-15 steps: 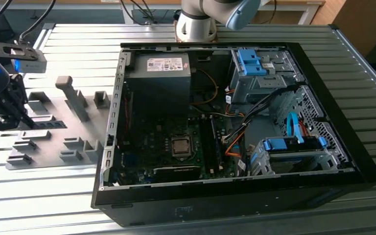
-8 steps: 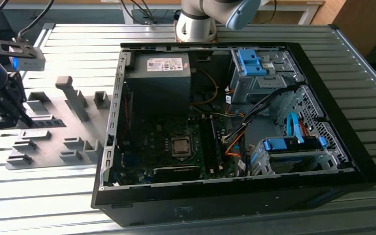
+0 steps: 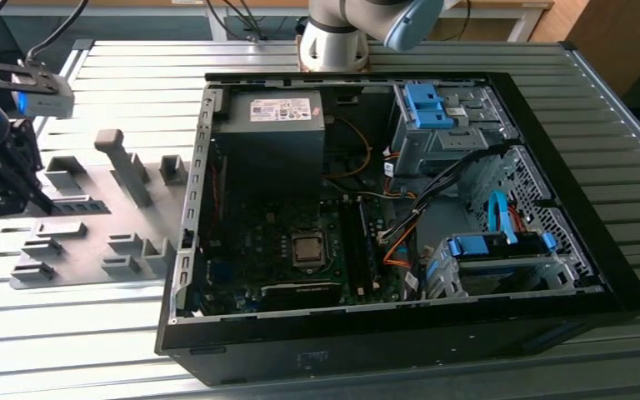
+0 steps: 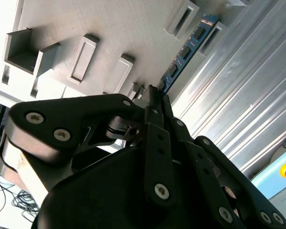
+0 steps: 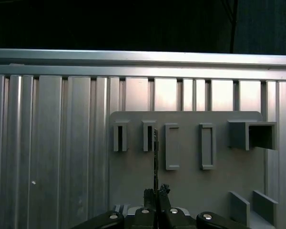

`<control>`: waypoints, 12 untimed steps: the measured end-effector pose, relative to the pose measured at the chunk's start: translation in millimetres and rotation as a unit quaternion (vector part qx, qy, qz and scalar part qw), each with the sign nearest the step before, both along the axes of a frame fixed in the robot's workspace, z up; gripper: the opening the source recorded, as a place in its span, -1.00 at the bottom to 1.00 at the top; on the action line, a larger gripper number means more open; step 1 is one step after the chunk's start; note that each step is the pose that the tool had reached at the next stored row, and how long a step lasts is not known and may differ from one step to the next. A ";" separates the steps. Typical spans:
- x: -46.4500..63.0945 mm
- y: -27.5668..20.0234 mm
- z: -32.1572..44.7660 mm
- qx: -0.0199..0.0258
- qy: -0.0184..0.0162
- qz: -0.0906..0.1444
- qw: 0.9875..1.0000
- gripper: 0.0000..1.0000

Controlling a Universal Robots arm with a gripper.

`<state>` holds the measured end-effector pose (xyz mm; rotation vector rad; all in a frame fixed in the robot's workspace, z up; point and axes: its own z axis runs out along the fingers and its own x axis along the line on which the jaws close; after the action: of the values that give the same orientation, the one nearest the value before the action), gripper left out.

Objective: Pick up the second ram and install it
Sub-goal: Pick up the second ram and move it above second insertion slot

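The second ram (image 4: pixel 186 52) is a thin blue-green stick with dark chips, lying over the grey fixture plate (image 4: pixel 109 28). Its far end sits between two slotted grey blocks. In the first wrist view the second ram (image 5: pixel 155 157) shows edge-on as a thin dark line running from a block to the fingertips. My gripper (image 4: pixel 152 93) is shut on its near end, and the two black fingertips meet on the stick where my gripper (image 5: pixel 156 192) grips it. In the exterior view my gripper (image 3: pixel 33 198) hangs at the far left over the plate, with the second ram (image 3: pixel 76 205) beside it.
An open black computer case (image 3: pixel 587 250) lies to the exterior view's right of the fixture plate (image 3: pixel 97 242), showing its motherboard (image 3: pixel 297 250), power supply (image 3: pixel 281 125) and blue drive brackets (image 3: pixel 498 246). Several grey blocks stand on the plate. A ribbed metal table (image 3: pixel 76 333) lies under everything.
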<state>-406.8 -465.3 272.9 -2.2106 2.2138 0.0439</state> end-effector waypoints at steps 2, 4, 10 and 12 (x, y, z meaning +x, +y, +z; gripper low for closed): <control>0.0 0.0 1.5 0.000 0.000 0.000 1.000 -0.72; 0.0 0.0 3.0 0.000 0.000 0.000 1.000 -0.72; 0.0 0.0 7.0 0.000 0.000 0.000 1.000 -0.72; 0.0 0.0 8.3 0.000 0.000 0.000 1.000 -0.72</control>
<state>-406.8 -465.3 281.2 -2.2107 2.2138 0.0439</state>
